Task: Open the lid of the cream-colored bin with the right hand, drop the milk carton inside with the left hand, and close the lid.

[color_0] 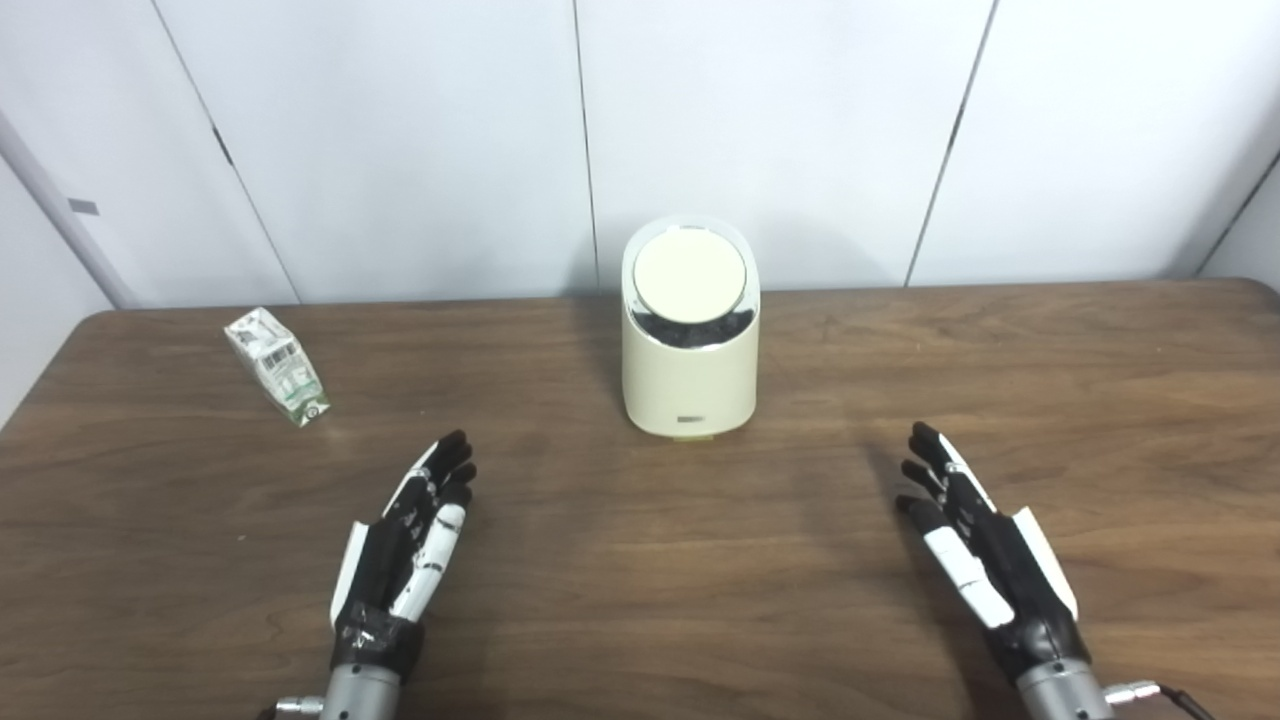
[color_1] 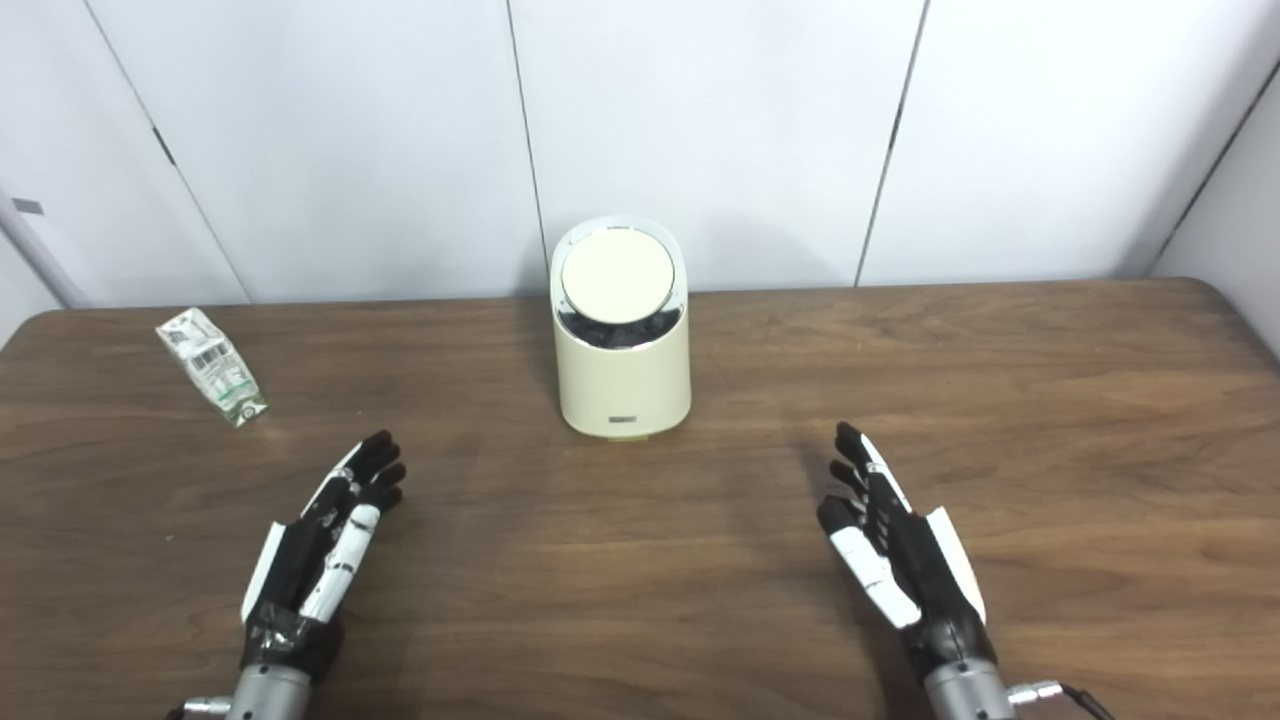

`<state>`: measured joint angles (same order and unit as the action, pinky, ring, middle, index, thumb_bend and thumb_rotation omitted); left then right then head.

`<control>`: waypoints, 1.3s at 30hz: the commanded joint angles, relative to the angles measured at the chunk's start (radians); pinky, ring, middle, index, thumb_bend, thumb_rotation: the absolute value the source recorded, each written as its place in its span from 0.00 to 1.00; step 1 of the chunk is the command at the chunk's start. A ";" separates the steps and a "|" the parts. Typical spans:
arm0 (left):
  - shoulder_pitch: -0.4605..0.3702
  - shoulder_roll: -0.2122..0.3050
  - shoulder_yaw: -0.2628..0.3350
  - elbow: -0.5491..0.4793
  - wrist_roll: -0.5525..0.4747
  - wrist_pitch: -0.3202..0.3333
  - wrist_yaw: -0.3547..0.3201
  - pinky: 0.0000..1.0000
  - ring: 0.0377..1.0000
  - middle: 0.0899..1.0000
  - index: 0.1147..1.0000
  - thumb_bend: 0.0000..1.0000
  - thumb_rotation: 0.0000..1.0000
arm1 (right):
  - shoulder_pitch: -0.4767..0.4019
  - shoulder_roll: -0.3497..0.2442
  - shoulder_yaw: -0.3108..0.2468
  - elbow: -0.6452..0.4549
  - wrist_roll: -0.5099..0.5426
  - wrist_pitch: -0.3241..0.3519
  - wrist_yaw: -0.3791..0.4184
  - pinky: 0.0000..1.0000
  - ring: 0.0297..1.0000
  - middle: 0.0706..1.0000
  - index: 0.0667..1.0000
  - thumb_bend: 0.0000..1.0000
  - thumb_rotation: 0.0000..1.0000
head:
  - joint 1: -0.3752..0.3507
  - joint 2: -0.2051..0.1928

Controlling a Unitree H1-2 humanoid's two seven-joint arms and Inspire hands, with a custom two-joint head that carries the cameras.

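We hold both hands low over the near part of the surface (color_0: 640, 600), flanking the middle, likely a ready pose: the left hand (color_0: 405, 555) and right hand (color_0: 985, 560) each have their fingers (color_0: 445, 470) spread and empty. The cream-colored bin (color_0: 688, 375) stands upright by the far edge, its round lid (color_0: 689, 279) shut and tilted toward us. The milk carton (color_0: 277, 365) lies on its side near the far left corner, its long axis running diagonally, gabled top toward that corner
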<state>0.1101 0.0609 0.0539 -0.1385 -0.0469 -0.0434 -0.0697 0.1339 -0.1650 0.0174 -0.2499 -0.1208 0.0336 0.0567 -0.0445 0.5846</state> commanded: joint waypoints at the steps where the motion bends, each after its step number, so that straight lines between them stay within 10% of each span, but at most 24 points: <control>1: 0.013 0.008 -0.002 0.021 -0.001 -0.003 -0.001 0.94 0.91 0.92 0.93 0.33 0.62 | -0.002 0.006 0.000 -0.016 0.006 -0.017 0.000 0.82 0.92 0.96 0.96 0.59 0.86 | -0.001 -0.004; 25: 0.013 -0.001 -0.019 0.068 0.032 -0.031 0.010 0.97 0.91 0.91 0.94 0.27 0.55 | -0.095 0.028 -0.010 0.062 -0.014 -0.081 -0.044 0.82 0.91 0.94 0.94 0.57 0.68 | -0.003 -0.138; 39: 0.009 -0.010 -0.024 0.085 0.012 -0.047 0.003 0.98 0.92 0.93 0.96 0.22 0.55 | -0.210 0.067 -0.009 0.045 -0.100 0.017 -0.081 0.86 0.91 0.94 0.93 0.66 0.58 | -0.002 -0.165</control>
<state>0.0993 0.0600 0.0364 -0.1108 -0.0333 -0.0713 -0.0721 -0.0240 -0.1021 0.0078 -0.1661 -0.2080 0.0537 -0.0111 -0.0460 0.4188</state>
